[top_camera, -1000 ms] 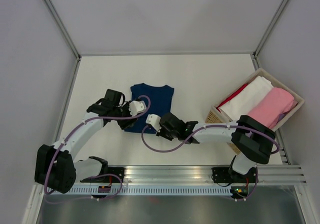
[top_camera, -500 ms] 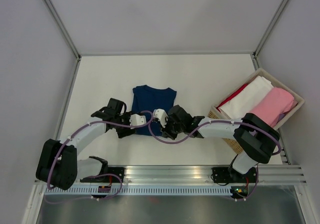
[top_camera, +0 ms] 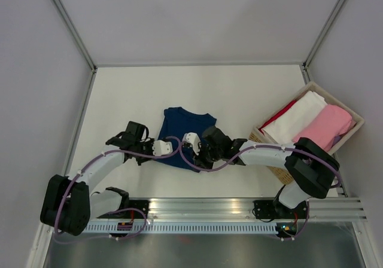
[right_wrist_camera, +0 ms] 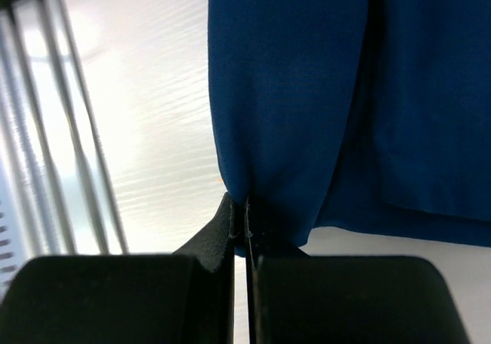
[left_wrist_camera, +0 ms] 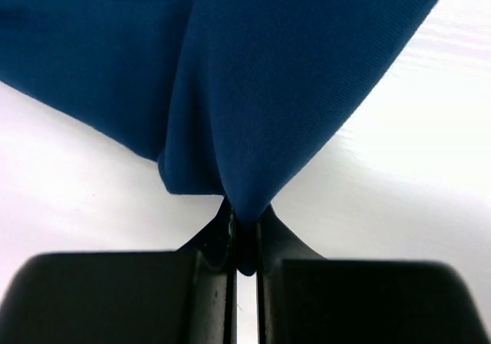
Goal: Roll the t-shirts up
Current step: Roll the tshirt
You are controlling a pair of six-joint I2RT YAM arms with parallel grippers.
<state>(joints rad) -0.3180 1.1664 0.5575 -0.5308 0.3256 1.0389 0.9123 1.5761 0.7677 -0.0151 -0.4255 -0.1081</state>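
The navy blue t-shirt (top_camera: 184, 129) lies spread out on the white table, its near hem gathered and lifted. My left gripper (top_camera: 168, 149) is shut on the near left corner of that hem; the left wrist view shows navy cloth (left_wrist_camera: 261, 98) pinched between the jaws of this gripper (left_wrist_camera: 244, 225). At the near right corner my right gripper (top_camera: 192, 145) is shut on the hem, and its wrist view shows the cloth (right_wrist_camera: 307, 90) hanging from the closed gripper (right_wrist_camera: 245, 212). No chest print shows.
A woven basket (top_camera: 257, 140) stands at the right edge, holding a white bundle (top_camera: 296, 117), a pink bundle (top_camera: 327, 127) and a red one (top_camera: 280, 113). A metal rail (top_camera: 203, 207) runs along the near edge. Frame posts (top_camera: 81, 49) rise at the back corners.
My left gripper came down to the shirt's near left corner and shut on the hem. The right gripper, still shut on the cloth, shifted slightly toward the near edge.
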